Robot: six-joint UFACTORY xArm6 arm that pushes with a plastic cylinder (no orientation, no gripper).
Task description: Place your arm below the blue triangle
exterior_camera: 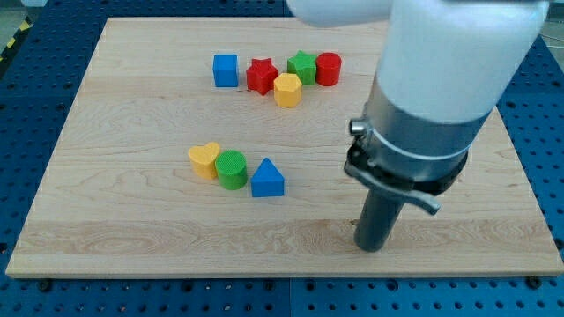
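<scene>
The blue triangle [267,179] lies left of the board's middle, touching a green cylinder [232,169], which touches a yellow heart [204,160]. My tip [371,247] rests on the board near the view's bottom, to the right of and lower than the blue triangle, well apart from it. The arm's large white and grey body fills the view's upper right.
Near the view's top sit a blue cube [226,70], a red star [261,76], a yellow hexagon block [287,90], a green star [302,66] and a red cylinder [328,69]. The wooden board [132,238] lies on a blue pegboard.
</scene>
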